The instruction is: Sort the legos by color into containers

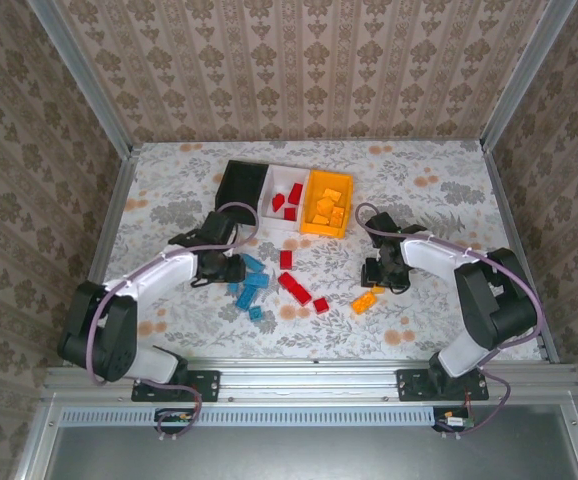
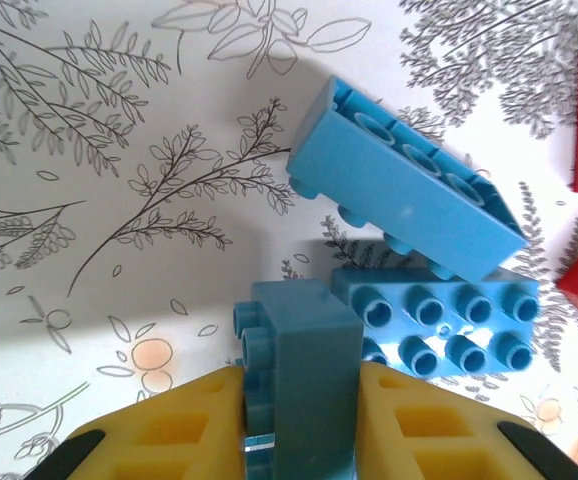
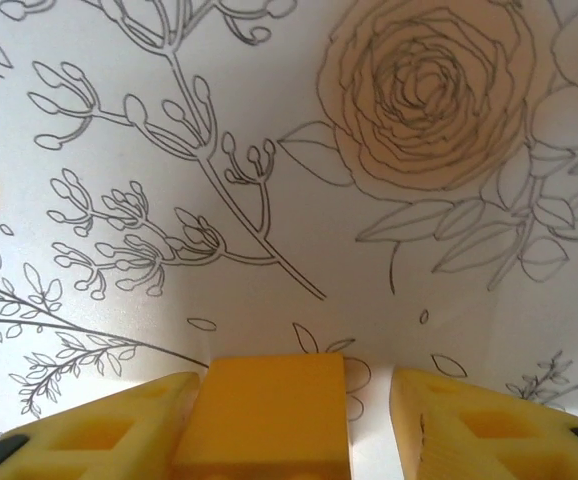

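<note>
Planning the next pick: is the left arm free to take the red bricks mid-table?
Probably not yet: the left pincer is shut on a blue brick and must drop it first. The red bricks lie near, beyond loose blue ones.

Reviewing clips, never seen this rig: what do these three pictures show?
Two robot arms are bolted to a flower-patterned table. The overhead picture shows both; the other two come from cameras on their wrists. Joined plastic bins stand at the back: black bin, white bin, orange-yellow bin. Loose blue plastic bricks, red bricks and orange bricks lie in front. The left gripper is clamped on a small blue plastic brick. The right gripper stands open around a yellow plastic brick touching one finger.
</note>
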Robot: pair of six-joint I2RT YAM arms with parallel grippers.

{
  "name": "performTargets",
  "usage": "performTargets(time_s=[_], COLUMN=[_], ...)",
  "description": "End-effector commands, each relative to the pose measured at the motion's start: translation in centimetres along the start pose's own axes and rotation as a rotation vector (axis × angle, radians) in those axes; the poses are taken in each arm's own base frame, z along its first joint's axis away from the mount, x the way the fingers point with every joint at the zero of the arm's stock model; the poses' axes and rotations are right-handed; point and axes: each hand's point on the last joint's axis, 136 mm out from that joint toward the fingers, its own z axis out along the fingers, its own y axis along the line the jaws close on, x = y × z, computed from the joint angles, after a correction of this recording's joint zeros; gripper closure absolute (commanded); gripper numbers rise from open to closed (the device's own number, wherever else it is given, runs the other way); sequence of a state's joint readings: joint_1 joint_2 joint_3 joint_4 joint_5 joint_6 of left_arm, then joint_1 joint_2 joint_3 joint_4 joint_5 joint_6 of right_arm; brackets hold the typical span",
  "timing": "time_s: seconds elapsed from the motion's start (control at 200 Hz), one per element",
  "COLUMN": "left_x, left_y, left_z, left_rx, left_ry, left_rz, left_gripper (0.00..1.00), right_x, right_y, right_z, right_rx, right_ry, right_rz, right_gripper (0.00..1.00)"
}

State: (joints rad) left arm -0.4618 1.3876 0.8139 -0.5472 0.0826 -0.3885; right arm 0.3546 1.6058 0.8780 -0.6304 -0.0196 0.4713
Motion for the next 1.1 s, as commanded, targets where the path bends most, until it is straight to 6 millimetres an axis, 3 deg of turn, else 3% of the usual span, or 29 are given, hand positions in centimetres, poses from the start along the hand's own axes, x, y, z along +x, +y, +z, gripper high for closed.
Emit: performTargets(time_s=[0.0,0.21,0.425,0.55,0.695,0.855,1.095], left_x=[0.1,-1.3,-3.5,-7.5,-13.8,-19.5,-25.4], left_y=[1.3,1.5,1.7,2.1,2.0,1.3,1.5], left_z=[-1.4,-3.4,-5.3,-7.5,-9.7,-10.2,-5.6], left_rx=[-0.026,-0.011,-0.008,0.008,0.022,0.043,0.049], left_ry=[-0.010,-0.054,-0.100,-0.184,-0.280,-0.341,-0.314], left_rz=[-0.010,-0.022,-0.024,-0.048,-0.039,-0.010,0.029], left_gripper=[0.70,0.70,0.70,0.69,0.69,0.69,0.69], right_x=[-1.0,-1.2,-1.4,-2.1,-2.5,-2.5,-4.0], right_y=[0.5,0.6,0.8,1.4,2.2,2.2,3.4], right_z=[0.0,-0.6,-2.3,-3.9,-5.4,-6.7,-8.9], right_rx=[-0.019,-0.030,-0.052,-0.081,-0.133,-0.144,-0.190], right_ry=[-0.015,-0.034,-0.069,-0.108,-0.139,-0.164,-0.212], right_rz=[-0.001,0.001,0.008,0.013,0.019,0.013,-0.002], right_gripper=[0.52,0.62,0.63,0.63,0.63,0.63,0.63])
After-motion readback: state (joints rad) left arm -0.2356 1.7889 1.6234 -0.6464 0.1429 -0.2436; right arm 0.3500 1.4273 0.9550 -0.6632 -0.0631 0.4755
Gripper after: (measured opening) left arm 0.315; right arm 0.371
